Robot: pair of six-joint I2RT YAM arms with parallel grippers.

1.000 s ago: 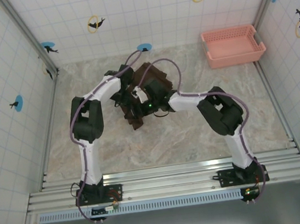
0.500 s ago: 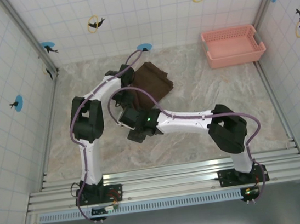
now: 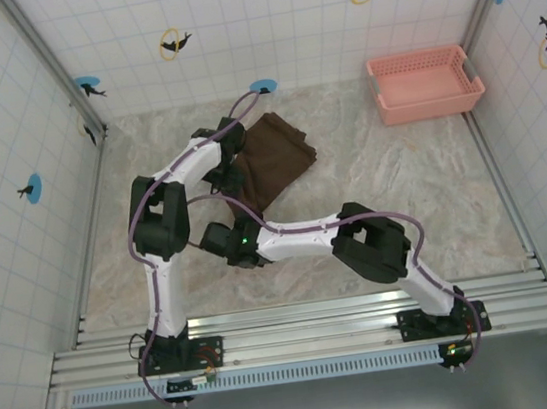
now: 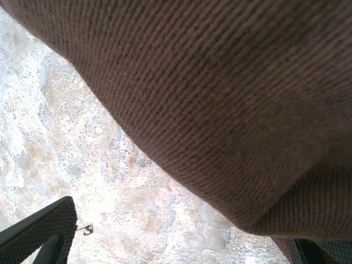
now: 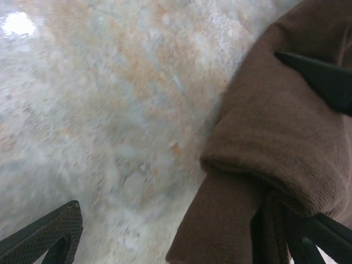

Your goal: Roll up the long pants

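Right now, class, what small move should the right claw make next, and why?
Probably slide the right claw sideways over the long pants and close: it stands open, the cloth's end lies against one finger, and mostly table shows between the fingers.

Long pants [image 4: 231, 99]: cut off by top and right edges in left wrist view; near end hidden under right arm [image 3: 298, 234] in top view. Left end effector [image 4: 176, 231]: fingers [image 4: 44, 231] cut by bottom edge. Bench [image 5: 110, 110]: sharp in left wrist view.

I see long pants [image 3: 277, 152]: dark brown ribbed cloth, folded flat, far-centre on tabletop [image 3: 404, 197], one end trailing nearward.
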